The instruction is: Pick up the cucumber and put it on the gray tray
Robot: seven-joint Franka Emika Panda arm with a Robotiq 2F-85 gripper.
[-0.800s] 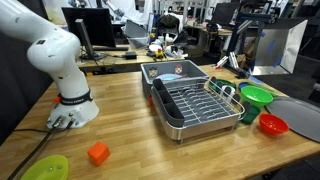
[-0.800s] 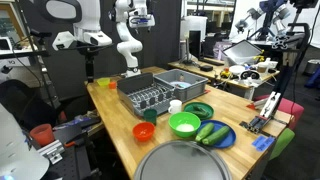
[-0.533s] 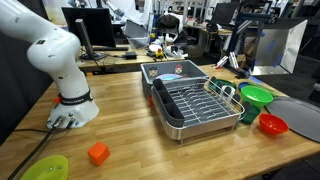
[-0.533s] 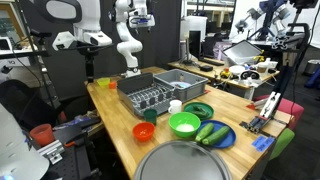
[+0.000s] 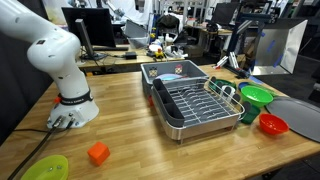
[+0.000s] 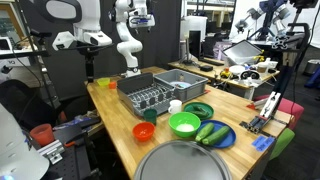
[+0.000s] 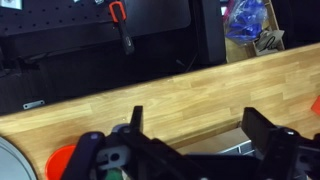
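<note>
The cucumber [image 6: 206, 131] is a dark green elongated piece lying on a blue plate [image 6: 226, 141], beside a second green piece. The gray tray [image 6: 185, 163] lies at the near table end; it also shows in an exterior view [image 5: 302, 115] at the right edge and as a sliver in the wrist view [image 7: 5, 160]. My gripper [image 7: 200, 128] is open and empty, high above the wooden table and the steel tub's edge. The cucumber is out of sight in the wrist view.
A steel tub with a wire dish rack [image 5: 190, 100] stands mid-table. Near it are a bright green bowl [image 6: 184, 124], a red bowl [image 6: 144, 131], a dark green plate [image 6: 197, 109] and a white cup [image 6: 175, 105]. An orange block [image 5: 97, 153] and a yellow-green plate [image 5: 45, 168] lie by the robot base [image 5: 72, 108].
</note>
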